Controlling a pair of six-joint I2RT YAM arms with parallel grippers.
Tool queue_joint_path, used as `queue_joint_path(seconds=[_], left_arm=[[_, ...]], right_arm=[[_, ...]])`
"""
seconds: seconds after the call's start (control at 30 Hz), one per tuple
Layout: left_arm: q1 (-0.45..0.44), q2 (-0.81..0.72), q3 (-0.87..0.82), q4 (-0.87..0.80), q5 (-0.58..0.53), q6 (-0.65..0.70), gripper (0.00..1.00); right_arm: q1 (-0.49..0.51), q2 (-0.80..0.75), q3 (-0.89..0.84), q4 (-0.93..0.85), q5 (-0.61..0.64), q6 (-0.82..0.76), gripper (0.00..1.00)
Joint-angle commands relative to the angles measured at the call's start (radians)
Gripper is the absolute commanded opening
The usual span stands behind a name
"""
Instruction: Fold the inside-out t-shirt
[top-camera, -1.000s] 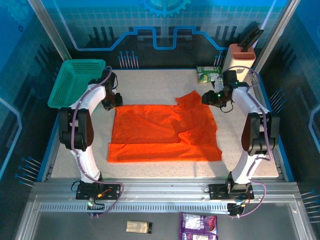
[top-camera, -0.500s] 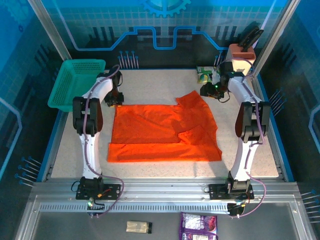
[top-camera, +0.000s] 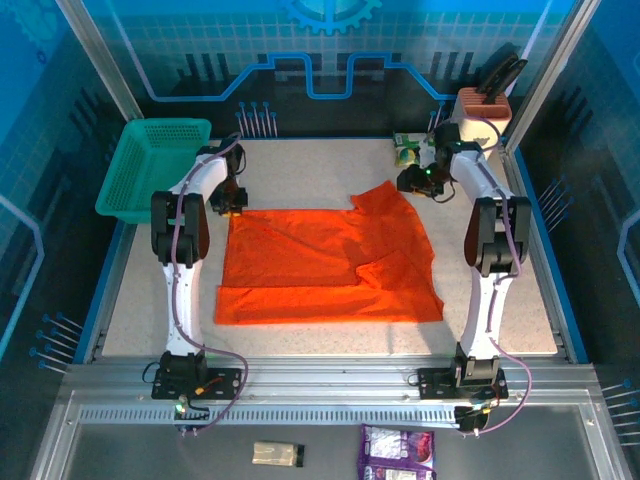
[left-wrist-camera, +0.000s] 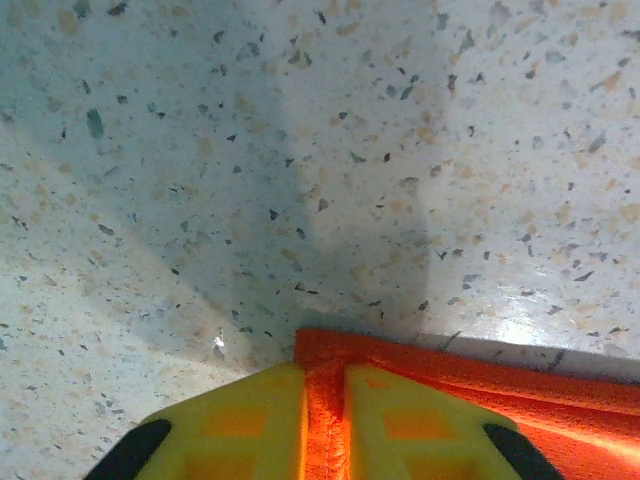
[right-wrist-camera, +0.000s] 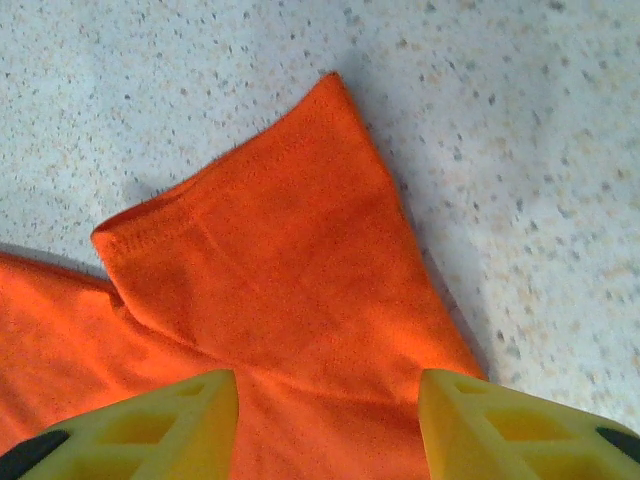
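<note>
The bright orange-red inside-out t-shirt (top-camera: 330, 265) is lying flat, partly folded over itself, one short sleeve (right-wrist-camera: 270, 240) sticking out at its far-right corner.

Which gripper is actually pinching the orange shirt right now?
The left gripper: it is closed on a corner of the t-shirt. The right gripper stands open over the sleeve.
</note>
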Motion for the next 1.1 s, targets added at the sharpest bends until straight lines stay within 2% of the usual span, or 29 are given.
queue_joint_path(seconds=[0.0, 0.1, 0.4, 0.63, 0.77, 0.87, 1.07], left_arm=[[0.015, 0.032, 0.019, -0.033, 0.006, 0.016, 0.13], [0.015, 0.026, 0.012, -0.028, 0.01, 0.018, 0.1], [0.015, 0.01, 0.007, -0.021, 0.023, 0.021, 0.09], [0.015, -0.002, -0.004, -0.026, 0.016, 0.028, 0.09], [0.013, 0.0, -0.009, -0.025, 0.036, 0.023, 0.09], [0.013, -0.001, -0.006, -0.026, 0.045, 0.021, 0.09], [0.012, -0.006, 0.005, -0.028, 0.082, 0.011, 0.05]], right_arm=[[0.033, 0.078, 0.094, -0.029, 0.015, -0.071, 0.52], [0.048, 0.162, 0.198, -0.064, 0.045, -0.122, 0.52], [0.094, 0.402, 0.556, -0.164, 0.143, -0.22, 0.5], [0.095, 0.462, 0.617, -0.125, 0.159, -0.214, 0.41], [0.094, 0.466, 0.614, -0.118, 0.135, -0.209, 0.32], [0.095, 0.461, 0.608, -0.119, 0.119, -0.208, 0.3], [0.095, 0.437, 0.601, -0.098, 0.137, -0.197, 0.07]])
